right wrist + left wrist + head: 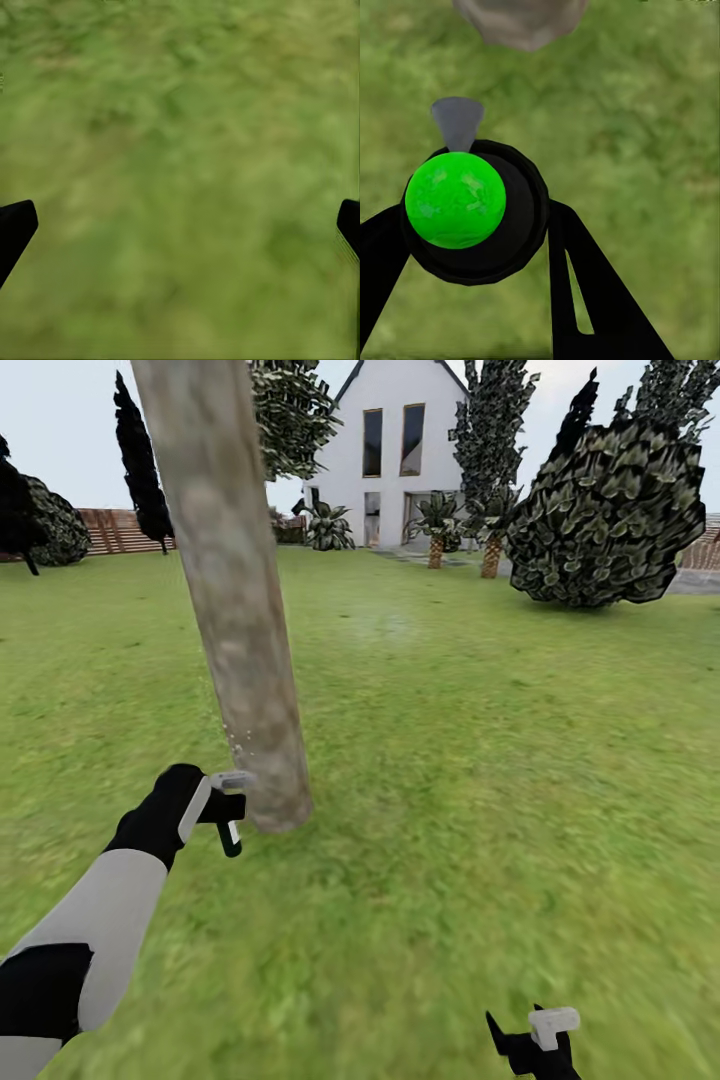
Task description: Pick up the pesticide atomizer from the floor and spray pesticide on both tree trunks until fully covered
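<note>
Head view: left gripper clenches the pesticide atomizer just beside the tree trunk base at ten o'clock; right gripper hangs released over grass.

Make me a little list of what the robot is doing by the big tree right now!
place: grass lawn with a white house behind
left hand: shut on the atomizer, low beside the tree trunk
atomizer: green ball top, grey nozzle facing the trunk base
pesticide: a few whitish specks near the trunk
right hand: open over bare grass
big bush: far right
</note>
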### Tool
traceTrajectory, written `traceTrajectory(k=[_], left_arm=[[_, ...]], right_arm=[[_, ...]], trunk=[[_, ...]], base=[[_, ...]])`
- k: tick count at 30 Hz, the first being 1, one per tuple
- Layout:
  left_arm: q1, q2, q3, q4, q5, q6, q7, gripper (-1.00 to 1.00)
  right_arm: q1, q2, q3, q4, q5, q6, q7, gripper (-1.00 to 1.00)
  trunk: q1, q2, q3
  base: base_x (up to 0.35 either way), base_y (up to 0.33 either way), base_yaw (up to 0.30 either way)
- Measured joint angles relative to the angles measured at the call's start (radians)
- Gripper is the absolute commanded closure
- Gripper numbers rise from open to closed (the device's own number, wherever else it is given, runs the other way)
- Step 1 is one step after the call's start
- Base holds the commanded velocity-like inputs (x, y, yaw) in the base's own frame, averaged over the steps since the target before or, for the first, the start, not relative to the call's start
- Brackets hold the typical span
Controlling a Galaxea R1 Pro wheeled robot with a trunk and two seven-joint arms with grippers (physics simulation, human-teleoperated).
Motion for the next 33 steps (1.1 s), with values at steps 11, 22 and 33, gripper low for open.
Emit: traceTrajectory(k=[11,22,33], left_arm=[[0.0,-0.003,0.0,0.0,0.001,0.0,0.002,1.0],[0.0,-0.002,0.001,-0.001,-0.001,0.0,0.005,1.0],[-0.078,-0.05,0.0,-0.002,0.018,0.004,0.004,1.0]], right_arm=[[0.0,-0.002,-0.002,-0.004,-0.002,0.0,0.0,-1.0],[0.0,-0.002,-0.002,-0.004,-0.002,0.0,0.0,-1.0],[0.0,0.0,-0.002,-0.003,-0.002,0.0,-0.001,-1.0]], trunk=[[0.0,0.0,0.0],[0.0,0.0,0.0],[0.0,0.0,0.0]], base=[[0.103,-0.251,0.064],[-0.146,-0.229,0.021],[-0.004,-0.009,0.077]])
